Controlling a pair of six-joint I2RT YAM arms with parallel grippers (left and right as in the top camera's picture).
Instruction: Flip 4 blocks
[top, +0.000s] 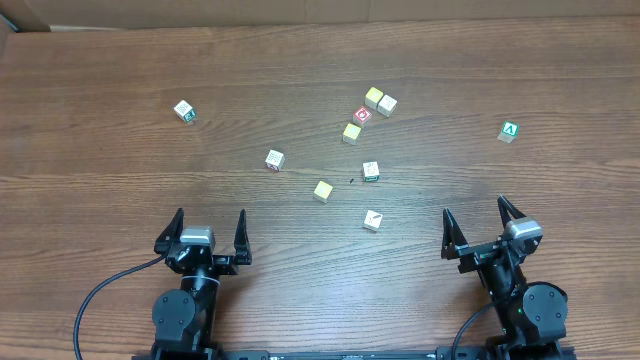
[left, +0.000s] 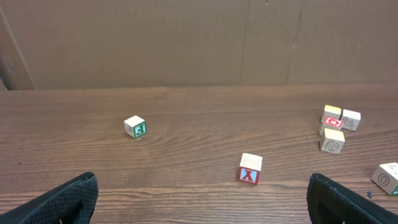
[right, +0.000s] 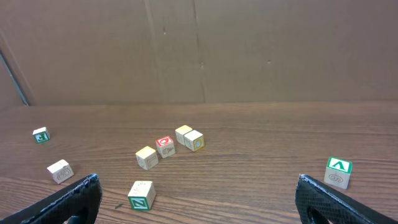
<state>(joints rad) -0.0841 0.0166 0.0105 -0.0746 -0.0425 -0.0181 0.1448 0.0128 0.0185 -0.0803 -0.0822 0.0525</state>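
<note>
Four pale blocks lie mid-table: a white one with a red mark (top: 274, 159), a pale yellow one (top: 322, 190), a white one with green (top: 370, 171) and a white one with a black stroke (top: 372, 219). The left wrist view shows the first with a red X on its side (left: 250, 168). In the right wrist view, the green-marked block (right: 141, 194) lies just ahead of the left finger. My left gripper (top: 210, 222) (left: 202, 211) and right gripper (top: 475, 212) (right: 199, 205) both stand open and empty near the front edge, well short of the blocks.
A cluster sits farther back: a red-ring cube (top: 363, 115), a yellow cube (top: 352, 131) and two pale cubes (top: 380, 100). A green "A" cube (top: 510, 131) lies far right. A white and green cube (top: 183, 110) lies far left. A cardboard wall (left: 199, 43) stands behind the table.
</note>
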